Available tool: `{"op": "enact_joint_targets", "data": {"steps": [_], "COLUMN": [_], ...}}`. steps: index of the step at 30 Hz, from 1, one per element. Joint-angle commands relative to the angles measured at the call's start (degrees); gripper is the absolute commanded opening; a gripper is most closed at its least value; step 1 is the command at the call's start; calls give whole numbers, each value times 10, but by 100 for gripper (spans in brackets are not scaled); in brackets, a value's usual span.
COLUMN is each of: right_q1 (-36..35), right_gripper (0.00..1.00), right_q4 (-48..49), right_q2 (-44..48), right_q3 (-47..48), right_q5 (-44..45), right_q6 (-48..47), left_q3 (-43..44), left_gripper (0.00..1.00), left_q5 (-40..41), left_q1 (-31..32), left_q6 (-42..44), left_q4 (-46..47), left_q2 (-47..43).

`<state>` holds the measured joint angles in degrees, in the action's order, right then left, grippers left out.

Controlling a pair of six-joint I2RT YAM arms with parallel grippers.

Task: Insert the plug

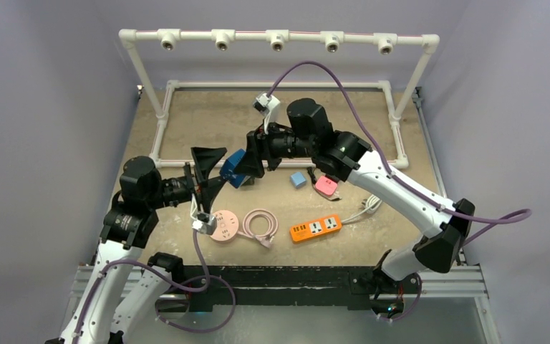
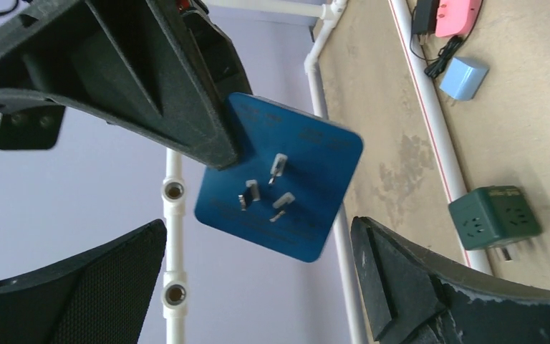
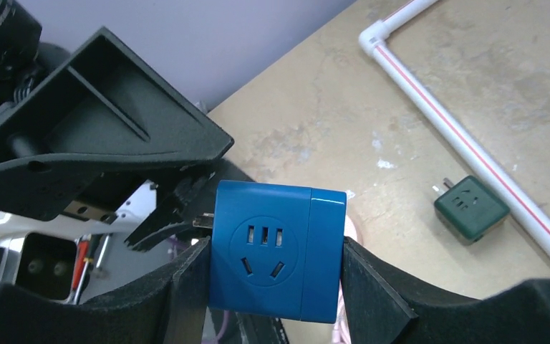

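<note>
Plug: blue plug [image 1: 233, 169] aloft over the bench [image 1: 208, 115], prongs facing left.
Right gripper [image 1: 247, 166]: pinching the plug's sides.
Left gripper [image 1: 213, 172]: spread wide, just left, facing the prongs.
Socket: orange power strip [image 1: 315, 228] lies nearer and to the right.

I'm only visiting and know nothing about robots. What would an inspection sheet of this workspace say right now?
Surface: worn tan tabletop.
Job's things: blue plug cube held in the air, prongs facing the left wrist camera; orange power strip flat on the table.
Clutter: green cube, light-blue cube, pink adapter, pink corded reel.
Pincers: right pincer shut on the blue plug cube; left pincer open, close by, not touching it.
Cables: purple cables trail from both arms; white cord leaves the strip.
Surroundings: white pipe frame, lilac walls.
</note>
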<state>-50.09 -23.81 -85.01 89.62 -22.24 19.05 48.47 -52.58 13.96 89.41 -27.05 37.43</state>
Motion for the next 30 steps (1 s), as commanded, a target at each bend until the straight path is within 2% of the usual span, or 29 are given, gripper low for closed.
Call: {"op": "enact_joint_targets", "data": {"steps": [1,6,9,13,17,19,21,22,24,28,30], "right_q1": [1,0,0,0,0,1,1,1,2,26,35], "right_gripper": [32,32,34,38,45,57,74,82,98,99,99], "right_q4": [-24,-34,-39,-47,-47,-51,-54,-54,-53,-39,-32], "right_q2": [-13,-38,-45,-56,-57,-58,-56,-53,-39,3,28], "right_q3": [46,70,77,86,87,88,90,90,89,80,71], "right_q5": [-66,-82,-81,-76,-81,-82,-81,-72,-50,-29,-6], "right_q6": [-19,-18,-18,-19,-21,-22,-28,-33,-49,-79,-102], "left_q3": [-6,10,33,70,81,86,89,90,87,79,91], "left_gripper": [99,99,90,69,37,21,8,1,0,0,0], "left_q5": [-52,-97,-100,-101,-93,-91,-91,-91,-89,-51,-18], "left_q1": [2,2,2,2,2,2,2,2,2,2,2], "left_q6": [67,170,234,340,341,327,310,289,190,-214,-397], "left_q4": [31,-58,-121,-237,-244,-241,-237,-225,-166,40,108], "left_q2": [-4,2,24,64,82,91,99,102,102,104,122]}}
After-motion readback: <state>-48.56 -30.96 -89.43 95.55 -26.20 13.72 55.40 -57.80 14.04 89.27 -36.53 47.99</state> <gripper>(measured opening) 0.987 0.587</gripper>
